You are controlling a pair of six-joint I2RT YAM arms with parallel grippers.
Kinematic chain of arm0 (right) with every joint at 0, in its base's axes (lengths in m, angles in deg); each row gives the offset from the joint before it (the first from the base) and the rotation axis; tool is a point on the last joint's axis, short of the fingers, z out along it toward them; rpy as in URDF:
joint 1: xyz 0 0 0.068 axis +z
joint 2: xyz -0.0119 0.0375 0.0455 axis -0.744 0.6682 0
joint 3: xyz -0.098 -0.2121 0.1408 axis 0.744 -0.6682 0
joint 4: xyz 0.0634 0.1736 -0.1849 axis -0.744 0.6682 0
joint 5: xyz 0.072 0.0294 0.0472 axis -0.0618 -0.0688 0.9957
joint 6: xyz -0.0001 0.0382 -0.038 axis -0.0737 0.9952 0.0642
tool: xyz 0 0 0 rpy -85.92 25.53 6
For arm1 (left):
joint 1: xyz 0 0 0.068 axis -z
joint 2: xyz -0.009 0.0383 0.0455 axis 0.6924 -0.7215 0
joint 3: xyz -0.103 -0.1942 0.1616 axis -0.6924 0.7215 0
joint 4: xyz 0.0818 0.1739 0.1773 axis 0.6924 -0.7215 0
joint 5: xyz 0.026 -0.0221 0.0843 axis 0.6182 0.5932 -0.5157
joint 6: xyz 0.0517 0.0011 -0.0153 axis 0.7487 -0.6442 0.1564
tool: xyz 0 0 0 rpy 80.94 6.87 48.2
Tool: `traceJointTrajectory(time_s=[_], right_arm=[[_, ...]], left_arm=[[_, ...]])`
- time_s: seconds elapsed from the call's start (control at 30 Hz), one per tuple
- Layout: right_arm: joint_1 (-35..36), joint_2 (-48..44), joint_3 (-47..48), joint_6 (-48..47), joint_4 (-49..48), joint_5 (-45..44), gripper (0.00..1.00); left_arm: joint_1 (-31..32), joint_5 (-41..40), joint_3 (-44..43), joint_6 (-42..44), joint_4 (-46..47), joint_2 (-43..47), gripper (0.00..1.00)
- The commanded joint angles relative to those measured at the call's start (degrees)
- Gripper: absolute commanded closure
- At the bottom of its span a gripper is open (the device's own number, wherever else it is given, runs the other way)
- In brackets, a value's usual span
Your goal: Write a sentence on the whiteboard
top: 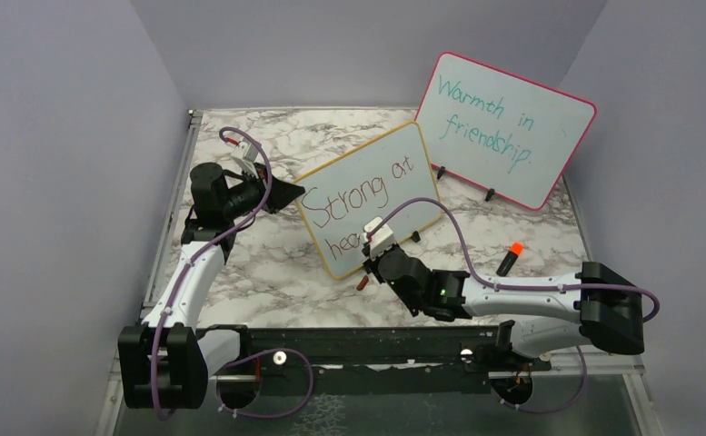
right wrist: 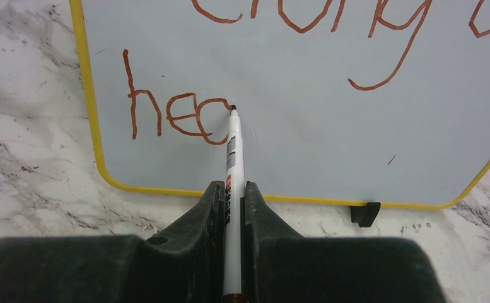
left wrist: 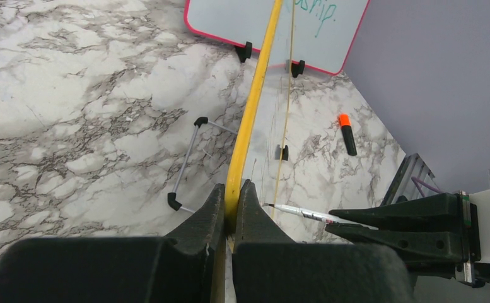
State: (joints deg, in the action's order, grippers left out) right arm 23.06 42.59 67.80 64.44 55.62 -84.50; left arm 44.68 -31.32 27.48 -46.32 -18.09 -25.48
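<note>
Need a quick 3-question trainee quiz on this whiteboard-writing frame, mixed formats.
1. True or false: the left end effector is clamped on the yellow frame of the whiteboard.
2. Multiple choice: where along the sentence is the tip of the marker? A) first line B) third letter of the second line C) off the board
3. Fill in: the right end effector is shut on the ____.
Key: 1 true; 2 B; 3 marker.
</note>
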Motion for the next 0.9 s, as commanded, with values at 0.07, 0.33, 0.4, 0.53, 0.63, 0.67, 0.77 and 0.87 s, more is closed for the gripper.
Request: traceJointTrajectory(time_s=[0.07,0.33,0.4,0.53,0.63,0.67,0.77,0.87], right_arm=[[-0.6,-0.2,0.7,1.9,2.2,1.2,0.99],[-0.6,-0.5,-0.8,4.5,4.9,2.3,0.99],[-0.6,-0.5,-0.9,4.9,5.4,2.3,0.99],[-0.6,-0.7,-1.3,5.3,5.7,2.1,0.99],[-0.6,-0.9,-1.5,5.4,6.0,1.8,0.99],[-0.6,-0.9,-1.5,5.5,6.1,1.8,0.99],[-0.6,-0.8,-1.6,5.8,6.5,1.8,0.99],[-0.6,-0.8,-1.8,6.0,6.9,1.7,0.99]], left_arm=[[-0.3,-5.0,-0.2,4.7,-4.2,-1.2,1.0],[-0.3,-5.0,-0.2,4.8,-4.3,-1.2,1.0],[-0.3,-5.1,-0.2,4.8,-4.4,-1.3,1.0],[-0.3,-5.1,-0.2,4.8,-4.4,-1.3,1.0],[-0.3,-5.1,-0.2,4.8,-4.5,-1.3,1.0],[-0.3,-5.1,-0.2,4.8,-4.5,-1.2,1.0],[-0.4,-5.1,-0.3,4.8,-4.5,-1.2,1.0],[-0.3,-5.1,-0.2,4.9,-4.6,-1.2,1.0]])
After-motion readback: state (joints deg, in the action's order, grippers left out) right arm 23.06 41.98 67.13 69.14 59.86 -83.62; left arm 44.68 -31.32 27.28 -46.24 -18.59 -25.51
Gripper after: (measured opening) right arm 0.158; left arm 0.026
